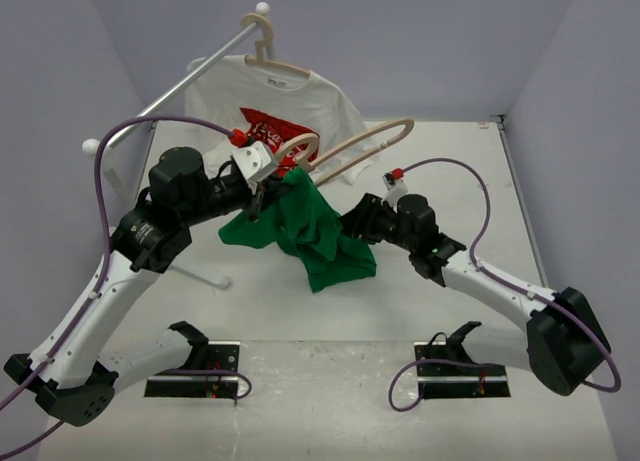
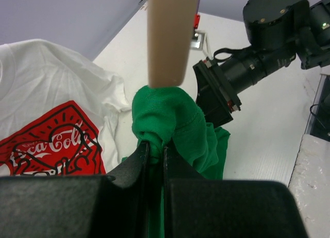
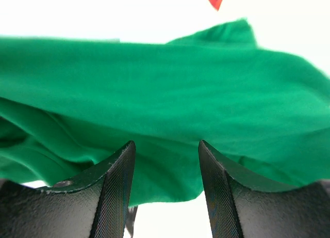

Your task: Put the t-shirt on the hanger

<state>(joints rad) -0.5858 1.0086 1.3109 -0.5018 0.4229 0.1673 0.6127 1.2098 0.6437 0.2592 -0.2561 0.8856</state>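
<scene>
green knit, soft and deeply creased: the t-shirt hangs bunched above the table between your two arms, its lower folds drooping toward the surface; whether they touch it, you cannot tell. by my reading you are early in the job; one tip of the hanger presses into a rounded cap of green cloth, as the left wrist view shows, while the rest of that pale beige, smooth, rigid curve sticks out bare behind the shirt; getting the second shoulder inside and settling the cloth are left to do. what carries the hanger's weight is not visible.

your left gripper has its jaws almost together, pinching a fold of the green cloth just below the hanger tip; your right gripper has its mesh-textured fingers well apart, with cloth stretched across the view beyond them and nothing clamped. farther back, a white t-shirt with a red print hangs flat.
</scene>
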